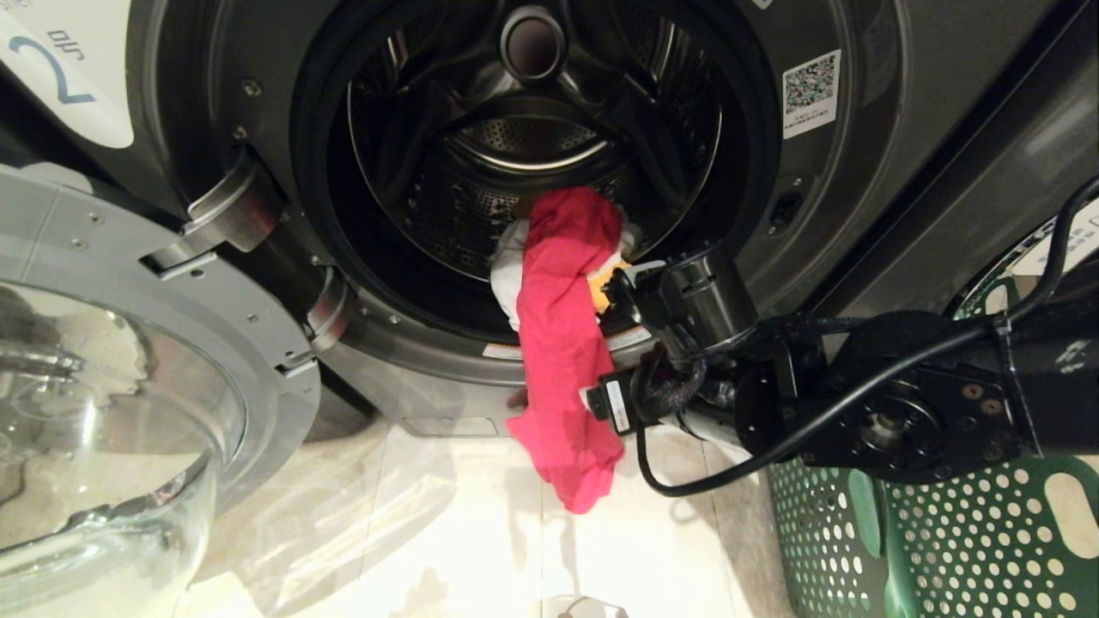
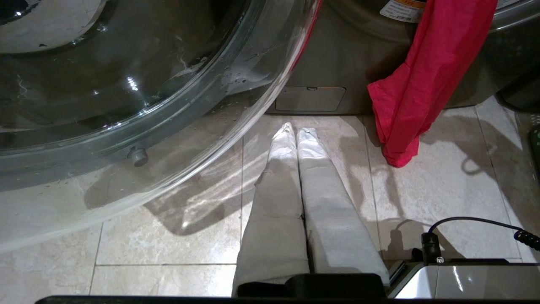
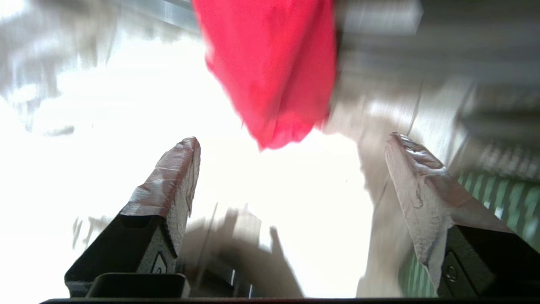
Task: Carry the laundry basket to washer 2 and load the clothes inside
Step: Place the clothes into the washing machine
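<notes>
Washer 2 [image 1: 867,180] stands with its door [image 1: 146,300] swung open to the left. A pink-red garment [image 1: 562,343] hangs from the drum over the lip toward the floor, also seen in the left wrist view [image 2: 422,76]. A white garment [image 1: 511,270] and a yellow-orange one [image 1: 601,292] lie at the lip behind it. My right arm [image 1: 901,403] reaches in from the right, close beside the hanging cloth. My right gripper [image 3: 293,139] is open and empty, above the pink-red garment's tip [image 3: 274,76]. The green laundry basket [image 1: 944,549] sits at the lower right. My left gripper [image 2: 295,128] is shut over the floor.
The open door's glass bowl [image 2: 126,84] bulges over the floor on the left. Pale floor tiles [image 1: 446,532] run in front of the washer. A black cable [image 1: 824,421] loops along my right arm. A QR sticker [image 1: 810,90] marks the washer front.
</notes>
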{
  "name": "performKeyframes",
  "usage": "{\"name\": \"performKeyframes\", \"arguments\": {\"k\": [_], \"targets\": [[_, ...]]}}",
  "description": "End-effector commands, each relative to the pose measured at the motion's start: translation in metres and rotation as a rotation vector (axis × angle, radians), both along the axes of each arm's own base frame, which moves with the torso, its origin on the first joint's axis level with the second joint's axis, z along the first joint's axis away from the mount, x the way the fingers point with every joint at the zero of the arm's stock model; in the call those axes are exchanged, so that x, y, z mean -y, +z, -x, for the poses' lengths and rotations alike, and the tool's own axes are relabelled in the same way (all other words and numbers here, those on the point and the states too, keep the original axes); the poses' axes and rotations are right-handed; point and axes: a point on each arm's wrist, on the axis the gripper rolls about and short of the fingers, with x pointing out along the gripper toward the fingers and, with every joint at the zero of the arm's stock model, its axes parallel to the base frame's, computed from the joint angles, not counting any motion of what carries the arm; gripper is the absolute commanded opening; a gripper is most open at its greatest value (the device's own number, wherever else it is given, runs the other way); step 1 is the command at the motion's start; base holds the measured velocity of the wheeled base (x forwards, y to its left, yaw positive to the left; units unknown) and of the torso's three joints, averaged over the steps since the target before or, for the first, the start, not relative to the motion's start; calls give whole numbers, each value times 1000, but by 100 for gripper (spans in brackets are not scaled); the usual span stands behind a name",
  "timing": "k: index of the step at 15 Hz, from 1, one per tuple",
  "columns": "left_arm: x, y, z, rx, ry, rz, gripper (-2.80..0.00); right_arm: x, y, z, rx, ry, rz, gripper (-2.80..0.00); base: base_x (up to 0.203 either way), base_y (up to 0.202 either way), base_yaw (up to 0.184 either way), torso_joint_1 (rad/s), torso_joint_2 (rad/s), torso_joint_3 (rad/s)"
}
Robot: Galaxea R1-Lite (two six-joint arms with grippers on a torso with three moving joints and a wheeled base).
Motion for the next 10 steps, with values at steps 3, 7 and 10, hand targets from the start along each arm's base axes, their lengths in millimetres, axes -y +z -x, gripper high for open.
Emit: {"name": "performKeyframes", "arguments": {"k": [3, 7, 10], "targets": [[0, 0, 0, 1, 0, 0, -280, -9, -23, 12, -179, -18, -11, 0, 0, 0, 0, 0, 0, 0], [0, 0, 0, 1, 0, 0, -280, -37, -79, -14, -202, -55, 13, 0, 0, 0, 0, 0, 0, 0], [0, 0, 0, 1, 0, 0, -280, -54, -109, -54, -140, -102, -26, 0, 0, 0, 0, 0, 0, 0]]}}
